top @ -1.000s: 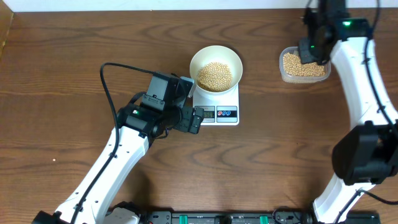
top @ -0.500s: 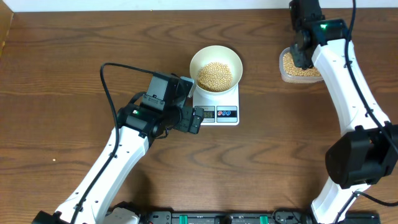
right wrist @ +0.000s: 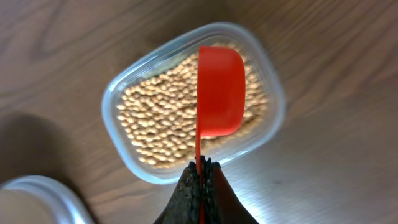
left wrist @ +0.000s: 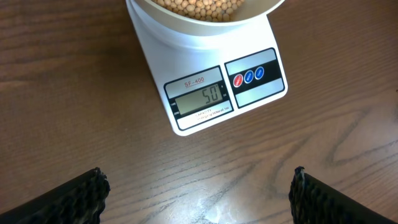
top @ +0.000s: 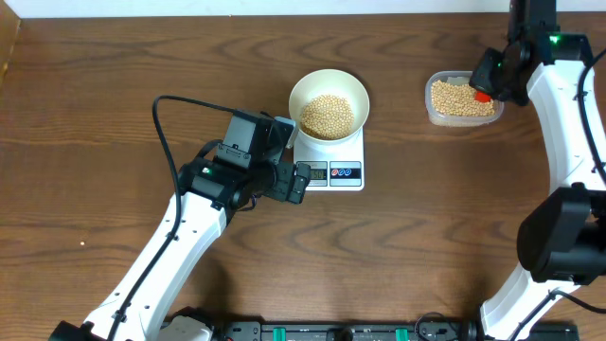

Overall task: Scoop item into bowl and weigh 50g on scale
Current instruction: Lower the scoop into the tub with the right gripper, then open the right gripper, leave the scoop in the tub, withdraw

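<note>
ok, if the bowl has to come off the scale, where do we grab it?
Pinch the bowl by its rim, coming straight down from above on the right side, one finger inside and one outside. The wall there is bare above the soybeans, and the round body looks too wide to span. It sits upright on the scale.

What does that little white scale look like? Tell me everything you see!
The scale is a small white rectangle, plastic-looking, lying flat on the brown wooden table. Its front edge has a grey display reading 50, with SF-400 printed above it. Beside the display are three round buttons, one red and two blue. The white bowl of beans sits on its top.
</note>
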Robot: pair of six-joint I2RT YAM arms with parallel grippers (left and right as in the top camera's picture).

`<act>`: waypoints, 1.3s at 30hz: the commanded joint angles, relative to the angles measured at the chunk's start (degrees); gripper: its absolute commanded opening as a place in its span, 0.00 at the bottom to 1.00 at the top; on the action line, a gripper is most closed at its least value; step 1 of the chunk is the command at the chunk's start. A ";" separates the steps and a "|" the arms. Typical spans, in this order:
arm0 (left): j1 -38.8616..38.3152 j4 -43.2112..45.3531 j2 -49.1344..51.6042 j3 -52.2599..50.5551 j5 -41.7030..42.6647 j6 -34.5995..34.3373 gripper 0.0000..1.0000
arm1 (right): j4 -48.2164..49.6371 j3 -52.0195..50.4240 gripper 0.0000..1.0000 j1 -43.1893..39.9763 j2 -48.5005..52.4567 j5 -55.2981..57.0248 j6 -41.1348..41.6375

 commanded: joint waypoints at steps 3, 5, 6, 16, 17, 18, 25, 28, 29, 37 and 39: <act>-0.13 -0.15 0.48 -0.07 -0.59 0.59 0.95 | 5.14 -5.46 0.02 -0.15 -1.29 -9.84 9.77; -0.13 -0.15 0.48 -0.07 -0.59 0.59 0.95 | 6.25 -6.97 0.02 -0.15 -1.29 -9.81 11.39; -0.13 -0.15 0.48 -0.07 -0.59 0.59 0.95 | 6.54 -7.50 0.02 -0.15 -1.29 -9.79 12.20; -0.13 -0.15 0.48 -0.07 -0.59 0.59 0.95 | 5.07 -8.37 0.57 -0.22 -1.53 -15.89 6.60; -0.13 -0.15 0.48 -0.07 -0.61 0.59 0.95 | 4.31 -8.37 0.59 -0.26 -1.55 -16.00 6.51; -0.13 -0.15 0.48 -0.07 -0.61 0.59 0.95 | 3.65 -8.37 0.59 -0.37 -1.60 -16.00 6.51; -0.13 -0.15 0.48 -0.07 -0.59 0.61 0.95 | -1.03 -8.37 0.71 -2.47 -2.78 -16.02 4.92; -0.13 -0.15 0.48 -0.07 -0.61 0.59 0.95 | -2.95 -8.37 0.89 -3.61 -3.93 -16.02 3.23; -0.13 -0.15 0.48 -0.07 -0.61 0.59 0.95 | -3.61 -8.37 0.91 -4.00 -4.33 -16.02 2.69; -0.13 -0.15 0.48 -0.07 -0.59 0.59 0.95 | -8.66 -8.28 0.98 -5.35 -8.66 -16.26 -6.01; -0.13 -0.15 0.48 -0.07 -0.61 0.59 0.95 | -9.49 -8.26 0.98 -5.29 -11.50 -17.81 -11.54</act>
